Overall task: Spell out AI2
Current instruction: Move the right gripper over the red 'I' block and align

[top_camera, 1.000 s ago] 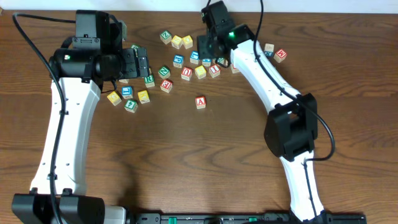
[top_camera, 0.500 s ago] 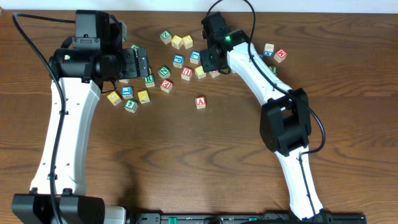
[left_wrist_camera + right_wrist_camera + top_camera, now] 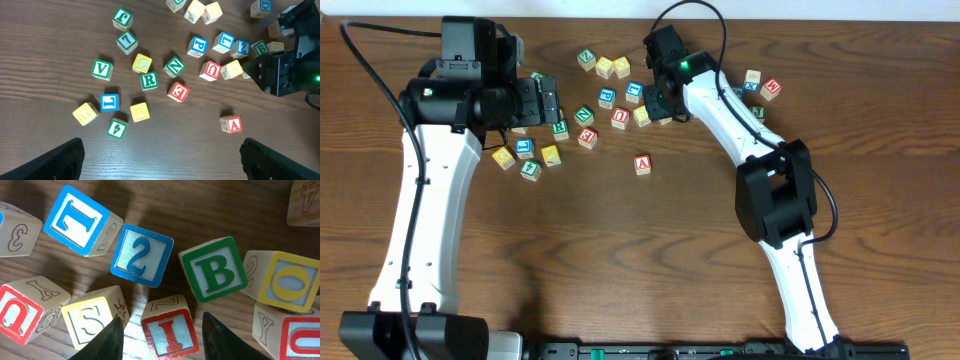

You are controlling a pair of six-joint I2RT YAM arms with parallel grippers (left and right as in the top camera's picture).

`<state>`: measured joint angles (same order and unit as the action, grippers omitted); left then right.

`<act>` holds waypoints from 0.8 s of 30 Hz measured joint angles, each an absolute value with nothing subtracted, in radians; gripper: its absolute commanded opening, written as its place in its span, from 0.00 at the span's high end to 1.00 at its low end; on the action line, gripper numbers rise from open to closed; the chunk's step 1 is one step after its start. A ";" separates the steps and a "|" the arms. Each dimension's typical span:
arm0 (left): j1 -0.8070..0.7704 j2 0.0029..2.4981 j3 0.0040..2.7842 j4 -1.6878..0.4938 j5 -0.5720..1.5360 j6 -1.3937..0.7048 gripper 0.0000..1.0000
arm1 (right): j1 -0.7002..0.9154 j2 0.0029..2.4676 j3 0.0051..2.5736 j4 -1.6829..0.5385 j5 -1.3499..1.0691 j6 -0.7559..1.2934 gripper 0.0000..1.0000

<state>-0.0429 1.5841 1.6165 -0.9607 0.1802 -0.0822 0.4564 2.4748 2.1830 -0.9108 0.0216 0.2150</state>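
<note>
The red "A" block (image 3: pixel 642 164) sits alone on the wooden table, in front of the scattered blocks; it also shows in the left wrist view (image 3: pixel 231 124). The red "I" block (image 3: pixel 167 332) lies between the open fingers of my right gripper (image 3: pixel 165 342), with a gap on each side. The blue "2" block (image 3: pixel 141 254) lies just beyond it, next to the green "B" block (image 3: pixel 215 269). In the overhead view my right gripper (image 3: pixel 662 100) covers these blocks. My left gripper (image 3: pixel 161 160) is open and empty, held high above the table.
Around the "I" lie a yellow "S" (image 3: pixel 92 317), a blue "T" (image 3: pixel 77 220), a yellow "O" (image 3: pixel 292 282) and a red "U" (image 3: pixel 20 310). More blocks lie under the left arm, such as a green "R" (image 3: pixel 149 80) and a blue "L" (image 3: pixel 109 102).
My right gripper has moved toward the front of the table and down over the block cluster. The left arm has not moved.
</note>
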 measured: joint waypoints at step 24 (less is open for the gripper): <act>-0.043 1.584 1.617 -0.961 0.180 -0.083 0.02 | 0.456 2.479 2.157 -0.896 0.023 0.215 0.57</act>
